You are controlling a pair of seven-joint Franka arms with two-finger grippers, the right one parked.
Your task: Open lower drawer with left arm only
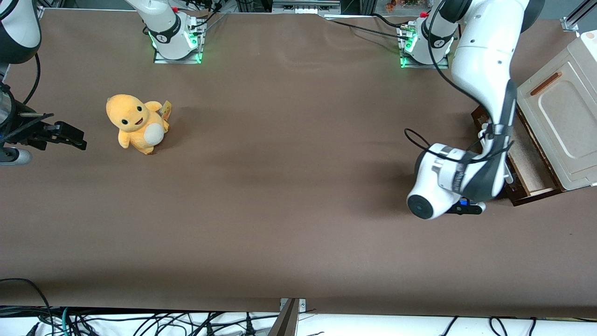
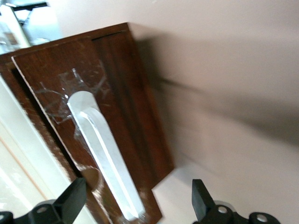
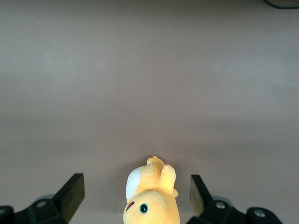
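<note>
Here the small cream-white cabinet (image 1: 562,116) sits at the right edge of the front view, at the working arm's end of the brown-covered table (image 1: 280,186). Its shallow lower drawer with a dark brown wooden front (image 1: 529,161) stands partly pulled out, so that a strip of pale beige interior shows between the dark front and the cabinet body. The glossy white jointed left arm with dark grey bands (image 1: 485,74) descends from the upper right of that frame and bends low in front of the drawer, its looping black cable hanging beside the wrist.

In the wrist view, the black two-finger gripper (image 2: 138,203) faces the drawer front. Its fingers (image 2: 70,198) are spread wide apart, one on each side of the long white bar handle (image 2: 105,154), and they grasp nothing; neither finger touches the bar. The wood around the handle's mount carries clear tape and scuff marks. Beside the drawer front, the cream panel of the cabinet is visible.

Toward the parked arm's end of the table, in the left half of the front view, stands an orange-yellow plush toy with a pale belly (image 1: 136,123), well apart from the cabinet.
</note>
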